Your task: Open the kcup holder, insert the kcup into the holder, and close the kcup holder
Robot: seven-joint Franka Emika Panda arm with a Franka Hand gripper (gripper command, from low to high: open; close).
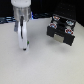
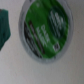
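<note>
**Fingers descending on kcup; holder standing by**

Fingers (image 1: 23, 48): pointing straight down, tips sitting at or just above the table (image 1: 45, 67); whether they are spread or clenched cannot be told at this blur, and nothing is visibly gripped between them.

Kcup (image 2: 46, 31): filling the wrist view, green foil top with pale rim facing the camera, so lying directly beneath the wrist. In the exterior view only a dark speck is showing by the fingertips (too small to identify).

Handling, judged: light, thin-walled plastic, likely yielding under hard squeeze; foil lid puncturable. Best taken across the side wall below the rim, with modest force.

Kcup holder (image 1: 60, 28): black boxy unit, red-white parts showing, standing well apart toward the exterior view's right.

Arm: white forearm hanging near-vertical over the table, wrist facing downward.

Also present: dark green item (image 2: 4, 27) beside the kcup, identity unclear.
</note>
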